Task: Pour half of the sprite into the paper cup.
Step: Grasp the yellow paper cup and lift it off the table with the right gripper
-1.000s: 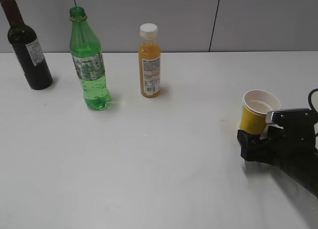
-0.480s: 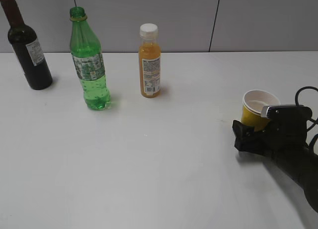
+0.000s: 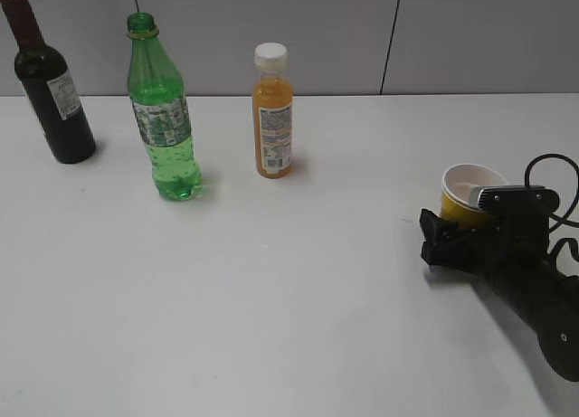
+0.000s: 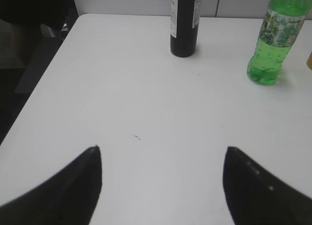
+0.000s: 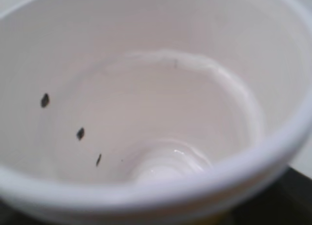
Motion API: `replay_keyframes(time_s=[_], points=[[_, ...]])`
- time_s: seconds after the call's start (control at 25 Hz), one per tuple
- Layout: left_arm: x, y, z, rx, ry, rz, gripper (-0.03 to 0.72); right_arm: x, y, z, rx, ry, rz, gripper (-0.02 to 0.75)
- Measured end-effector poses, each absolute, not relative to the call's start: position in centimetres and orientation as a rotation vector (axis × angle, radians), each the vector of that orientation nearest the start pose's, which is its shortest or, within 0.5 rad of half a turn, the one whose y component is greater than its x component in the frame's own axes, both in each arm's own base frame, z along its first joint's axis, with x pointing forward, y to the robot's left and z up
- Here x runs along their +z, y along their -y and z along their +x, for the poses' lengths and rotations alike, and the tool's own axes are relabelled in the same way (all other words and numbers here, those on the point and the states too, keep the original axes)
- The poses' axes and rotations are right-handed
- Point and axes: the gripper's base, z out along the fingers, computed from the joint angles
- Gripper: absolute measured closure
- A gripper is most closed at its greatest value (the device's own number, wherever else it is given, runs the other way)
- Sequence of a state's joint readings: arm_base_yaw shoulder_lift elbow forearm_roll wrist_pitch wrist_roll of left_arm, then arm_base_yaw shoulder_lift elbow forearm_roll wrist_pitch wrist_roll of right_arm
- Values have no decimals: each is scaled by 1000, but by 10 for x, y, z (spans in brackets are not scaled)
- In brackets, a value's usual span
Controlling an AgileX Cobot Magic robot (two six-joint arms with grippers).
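Observation:
The sprite is a tall green uncapped bottle standing at the back left; it also shows in the left wrist view at the top right. The paper cup, yellow outside and white inside, stands upright at the right. My right gripper reaches around the cup from the right, its black fingertips past the cup's left side. The cup's white inside fills the right wrist view and hides the fingers. My left gripper is open and empty over bare table, well short of the sprite.
A dark wine bottle stands left of the sprite, also in the left wrist view. An orange juice bottle with a white cap stands right of it. The table's left edge drops to dark floor.
My right gripper has moved left along the table, so its fingers now reach past the paper cup. The cup and bottles have not moved.

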State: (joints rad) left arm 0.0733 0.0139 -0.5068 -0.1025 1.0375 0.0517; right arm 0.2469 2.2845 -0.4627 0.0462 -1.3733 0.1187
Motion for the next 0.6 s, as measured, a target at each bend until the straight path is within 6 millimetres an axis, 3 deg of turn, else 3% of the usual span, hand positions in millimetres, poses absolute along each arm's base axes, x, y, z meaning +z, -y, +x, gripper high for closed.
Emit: replay_keyframes(time_s=[0.28,0.6], points=[[281,8,-2,-43,-2024,-19,99,28,-66,278,206,-1919,-82,155],[281,8,-2,-43,-2024,-19,99,27,-64,279,188,-1917,-63,288]])
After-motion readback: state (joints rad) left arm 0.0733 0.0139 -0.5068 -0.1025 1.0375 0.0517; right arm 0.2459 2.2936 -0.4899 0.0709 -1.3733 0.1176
